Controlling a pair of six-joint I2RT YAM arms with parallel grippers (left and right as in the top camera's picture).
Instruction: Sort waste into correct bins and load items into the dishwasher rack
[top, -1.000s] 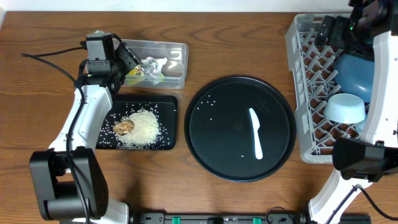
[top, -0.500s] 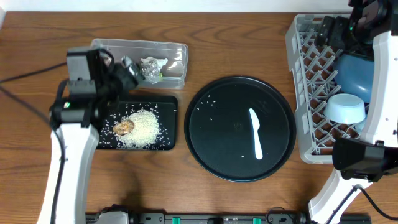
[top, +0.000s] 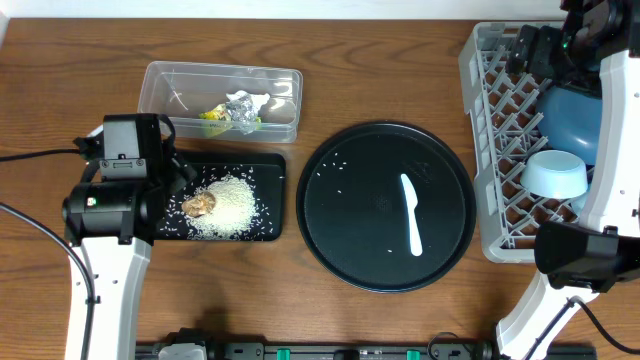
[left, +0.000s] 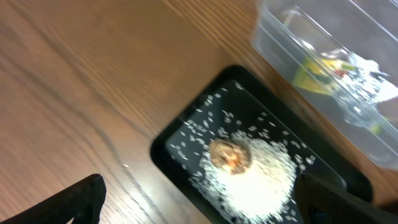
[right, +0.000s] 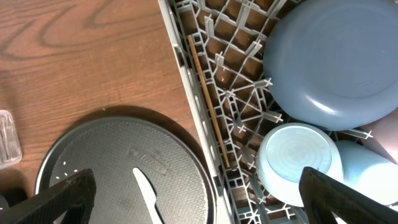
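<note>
Rice (top: 235, 205) with a brown lump (top: 200, 204) sits piled in the shallow black tray (top: 272, 166). Wrapper (top: 211, 115) and foil (top: 240, 107) are in the clear tub (top: 160, 85) behind it. Left gripper (left: 199, 204) hangs over that tray, jaws spread wide, holding nothing. Right gripper (right: 199, 199) is equally wide open by the rack (top: 480, 60), which holds the blue plate (top: 575, 120), bowl (top: 555, 175) and stick (right: 208, 106). White knife (top: 411, 215) lies on the round tray (top: 340, 250).

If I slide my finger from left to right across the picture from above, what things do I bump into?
Rice pile on the black rectangular tray → white knife on the round black tray → pale-blue bowl in the grey rack.
</note>
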